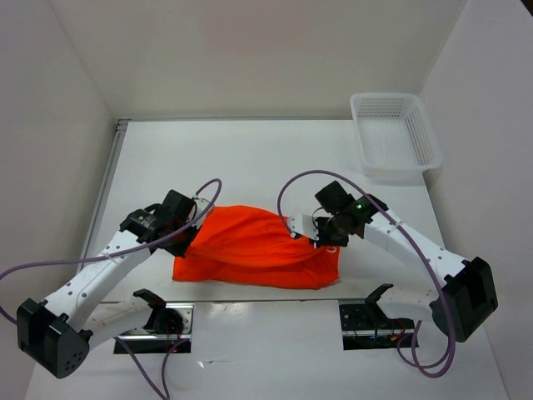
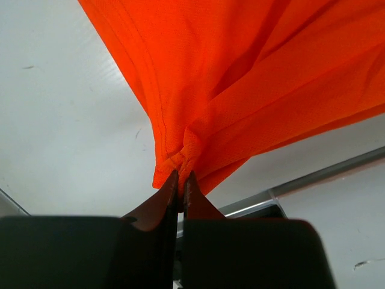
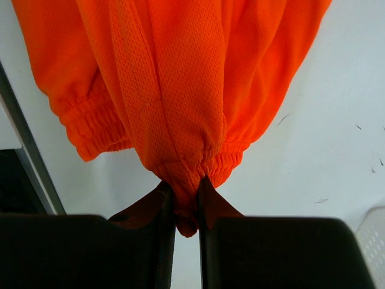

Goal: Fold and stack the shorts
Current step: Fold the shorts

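The shorts point(image 1: 254, 246) sit in the middle of the bench point(image 1: 250, 154), bright orange and strung out between the two arms like a banner, upper edge raised, lower part sagging onto the surface toward the near side. At one end the left claw point(image 2: 181, 179) is pinched right down on a hemmed corner, jaws all but meeting with just a fold of mesh between them. At the other end the right claw point(image 3: 185, 188) bites the gathered elastic band, jaws narrow, a thicker bunch of cloth wedged in, the rest of the garment hanging away in loose pleats. Both grips look firm from the wrist views; a small white loop, likely the drawstring, shows just under the right claw in the top view. This reads as the fold itself in hand: the cloth is held by two ends and drawn taut, but no clean fold lies on the bench yet. The next move likely calls for both arms to travel together, matched in height and pace, carrying the held edge over the part resting on the bench so one half lands on the other, and to let go only once that edge is down. If one arm leads, the fabric will probably twist or bunch. At the far right corner a white mesh basket point(image 1: 398, 169) stands well apart, a likely spot for the stack.
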{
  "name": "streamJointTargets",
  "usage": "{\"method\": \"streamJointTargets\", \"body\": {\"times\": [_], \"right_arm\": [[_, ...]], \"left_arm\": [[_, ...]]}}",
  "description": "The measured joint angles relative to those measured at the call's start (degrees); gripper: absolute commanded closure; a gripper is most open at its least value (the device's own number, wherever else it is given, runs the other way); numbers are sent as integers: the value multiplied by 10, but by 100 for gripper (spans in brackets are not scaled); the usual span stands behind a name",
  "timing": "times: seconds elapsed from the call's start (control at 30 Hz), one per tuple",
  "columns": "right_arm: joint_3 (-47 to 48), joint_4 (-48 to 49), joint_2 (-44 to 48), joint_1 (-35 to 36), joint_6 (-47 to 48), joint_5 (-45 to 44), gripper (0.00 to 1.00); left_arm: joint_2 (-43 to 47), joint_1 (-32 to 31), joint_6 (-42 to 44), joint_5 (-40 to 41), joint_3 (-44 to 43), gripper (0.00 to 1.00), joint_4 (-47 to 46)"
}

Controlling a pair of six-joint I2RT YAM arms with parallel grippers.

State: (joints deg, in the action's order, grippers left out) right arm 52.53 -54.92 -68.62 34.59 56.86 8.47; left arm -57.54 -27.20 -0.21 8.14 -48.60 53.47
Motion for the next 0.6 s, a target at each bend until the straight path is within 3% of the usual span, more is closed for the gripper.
{"method": "streamJointTargets", "body": {"times": [0.23, 0.3, 0.37, 0.4, 0.5, 0.6], "right_arm": [[-15, -30, 0, 5, 47, 1, 100], [-15, -41, 1, 8, 63, 1, 78], [-16, -53, 6, 22, 75, -2, 51], [-16, -58, 11, 35, 79, -3, 39], [-15, -78, 38, 72, 102, -2, 0], [5, -119, 72, 87, 116, 3, 0]], "left_arm": [[1, 0, 0, -18, 14, 100, 24], [7, 0, 0, -22, 18, 93, 27], [14, 0, 1, -25, 21, 67, 30], [15, 0, 0, -25, 22, 45, 34], [14, 0, 1, -26, 22, 36, 49], [17, 1, 1, -29, 19, 30, 80]]}}
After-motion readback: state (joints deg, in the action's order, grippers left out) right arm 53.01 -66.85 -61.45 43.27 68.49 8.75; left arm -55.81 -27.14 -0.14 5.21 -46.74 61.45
